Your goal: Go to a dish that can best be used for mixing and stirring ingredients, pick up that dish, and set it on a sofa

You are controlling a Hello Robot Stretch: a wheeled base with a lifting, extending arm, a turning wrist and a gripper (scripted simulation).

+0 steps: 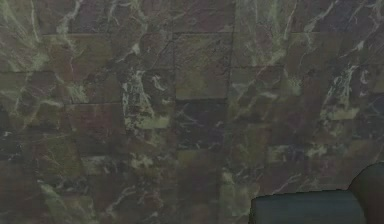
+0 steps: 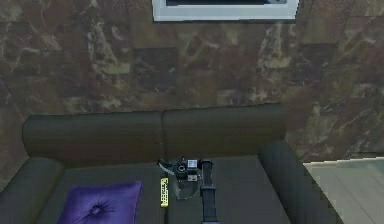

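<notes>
One dark sofa (image 2: 160, 135) spans the middle of the arm side view, with two back cushions side by side. One purple cushion (image 2: 100, 205) lies on the seat at lower left. The arm (image 2: 211, 205) rises from the bottom edge, and the hand (image 2: 170, 166) is over the seat at centre. Cannot tell if the hand grasps anything, as the seat is right behind it. The grey blob at the hand is too small to call a dish, so the dish's place is unclear. One thin yellow strip (image 2: 162, 189) lies on the seat just left of the arm. One white frame (image 2: 225, 9) is at the top and one pale surface (image 2: 345, 190) at lower right. In the forward view, a marble wall (image 1: 150, 100) has one dark padded corner (image 1: 310, 208) at lower right.
</notes>
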